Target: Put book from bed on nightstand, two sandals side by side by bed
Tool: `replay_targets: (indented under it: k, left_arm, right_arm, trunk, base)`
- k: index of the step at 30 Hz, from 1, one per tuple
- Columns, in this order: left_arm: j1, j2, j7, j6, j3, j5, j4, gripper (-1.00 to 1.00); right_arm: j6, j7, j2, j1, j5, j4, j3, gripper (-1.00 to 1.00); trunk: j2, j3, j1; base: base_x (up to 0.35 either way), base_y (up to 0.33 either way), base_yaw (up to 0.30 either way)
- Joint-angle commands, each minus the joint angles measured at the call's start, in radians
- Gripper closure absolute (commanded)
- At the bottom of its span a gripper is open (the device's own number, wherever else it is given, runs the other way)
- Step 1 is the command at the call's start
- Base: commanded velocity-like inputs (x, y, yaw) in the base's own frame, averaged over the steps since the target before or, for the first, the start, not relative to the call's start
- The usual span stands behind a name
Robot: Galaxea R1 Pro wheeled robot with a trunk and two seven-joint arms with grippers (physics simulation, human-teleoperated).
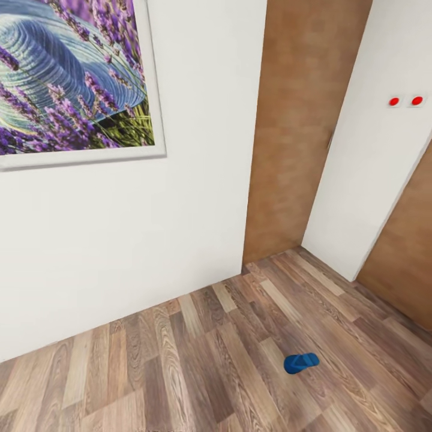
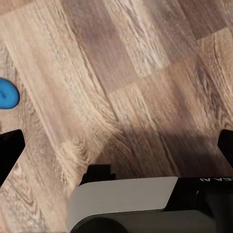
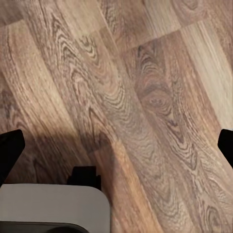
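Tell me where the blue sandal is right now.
The blue sandal lies flat on the brown wood-plank floor, low and right of centre in the head view, well out from the white wall and brown wooden door; the left wrist view catches the other blue sandal's edge.

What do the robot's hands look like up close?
In both wrist views each gripper, the left gripper and the right gripper, has two black fingers poking in from the picture's edges. Behind them sits a smooth pale grey body with a small black block on top. The left one has a dark part with white letters, too cut off to read.
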Motion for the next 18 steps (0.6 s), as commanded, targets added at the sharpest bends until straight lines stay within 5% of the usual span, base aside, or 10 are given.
replay_targets:
  k: [1, 18]
  left_arm:
    - [0.0, 0.0, 0.0, -0.002, 0.0, 0.0, -0.001, -1.0]
    - [0.0, 0.0, 0.001, -0.002, 0.0, 0.0, -0.001, -1.0]
  right_arm:
    - [-0.003, 0.0, 0.0, 0.0, 0.0, 0.0, 0.0, -1.0]
    - [-0.003, 0.0, 0.0, 0.0, 0.0, 0.0, 0.0, -1.0]
  trunk:
    - [0.0, -0.001, 0.0]
    - [0.0, -0.001, 0.0]
  base:
    - [0.0, 0.0, 0.292]
    - [0.0, 0.0, 0.292]
